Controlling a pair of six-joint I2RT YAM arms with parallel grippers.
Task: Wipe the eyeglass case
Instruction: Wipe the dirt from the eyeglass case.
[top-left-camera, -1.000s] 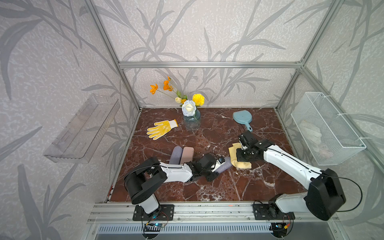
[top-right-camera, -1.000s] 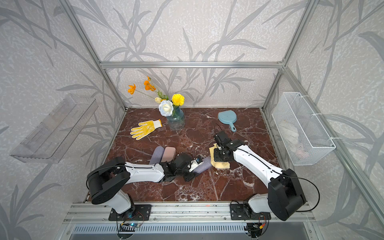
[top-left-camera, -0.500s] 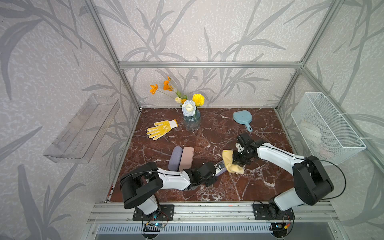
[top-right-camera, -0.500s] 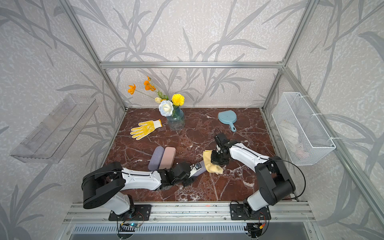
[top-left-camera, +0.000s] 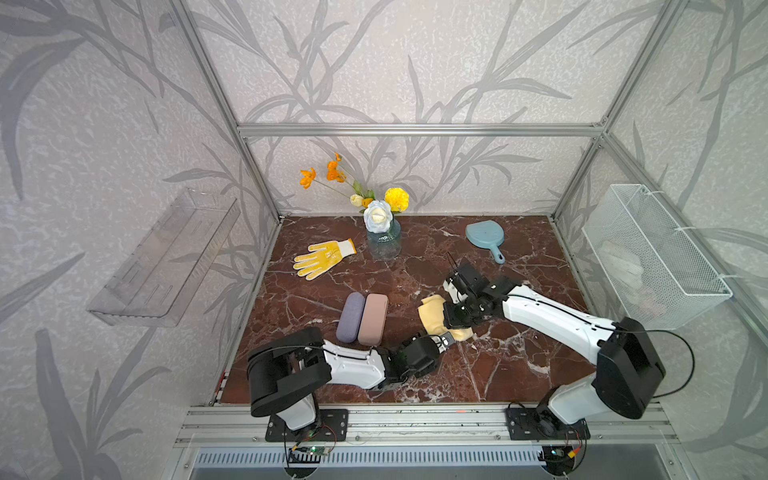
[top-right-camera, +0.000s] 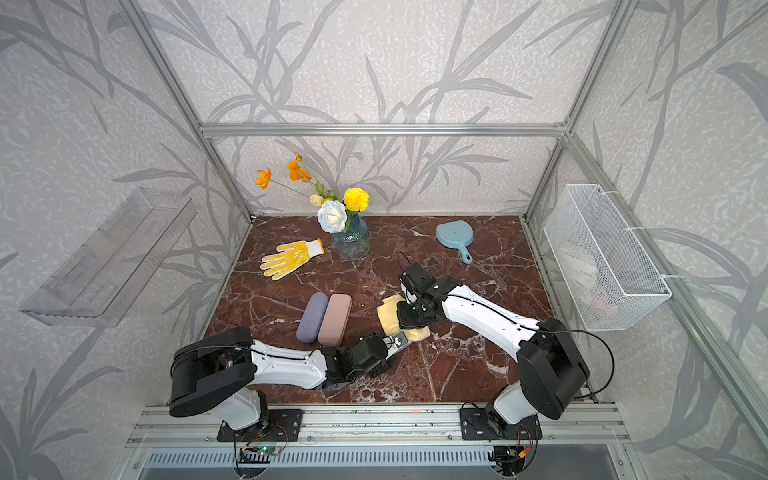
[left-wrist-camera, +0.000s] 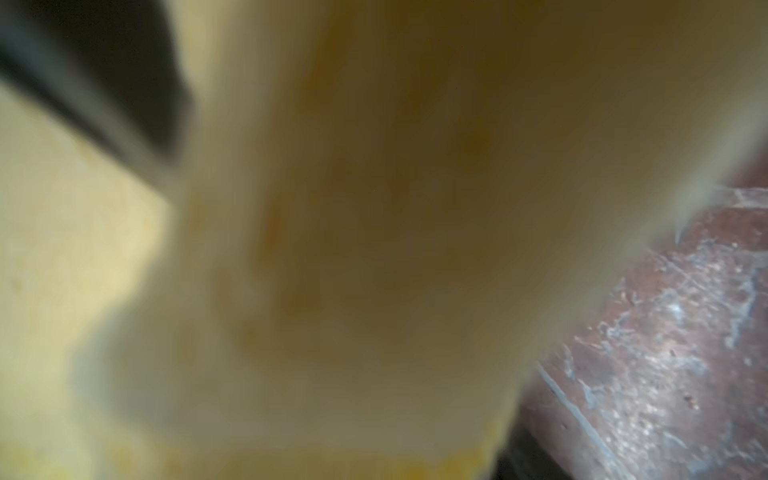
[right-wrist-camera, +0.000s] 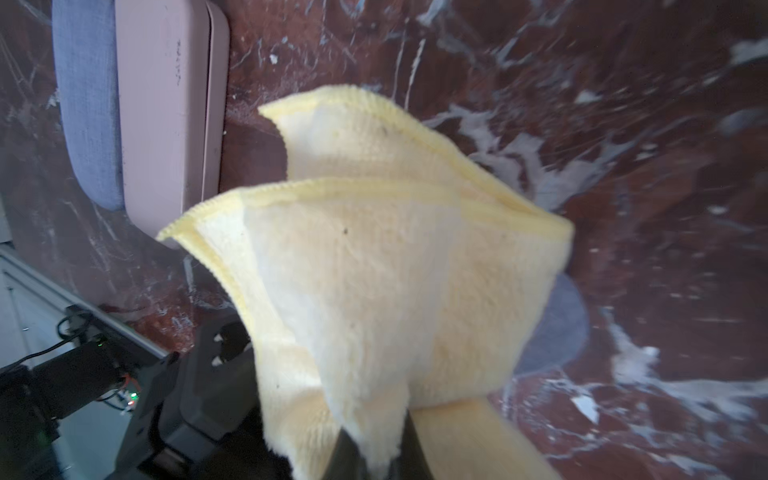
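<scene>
Right gripper (right-wrist-camera: 374, 457), pinched shut on a bunched part of the cloth (right-wrist-camera: 374, 257), lets the free folds hang over the case (right-wrist-camera: 561, 328), presumably so they can be drawn along it. The case, hidden but for one grey-blue end, appears to be offered up near the front of the worktop (top-left-camera: 519, 365) by the left gripper (top-left-camera: 446, 338); its jaws are mostly under the cloth, held partly open by the case they grip. Two other cases (top-left-camera: 374, 318) lie side by side, apart from the wiping.

Your right pincer (top-left-camera: 449, 319) is clamped tight on the cloth (top-left-camera: 430, 316); your left arm (top-left-camera: 353, 365) stretches low, left pincer (top-left-camera: 445, 340) tips mostly hidden under it.
</scene>
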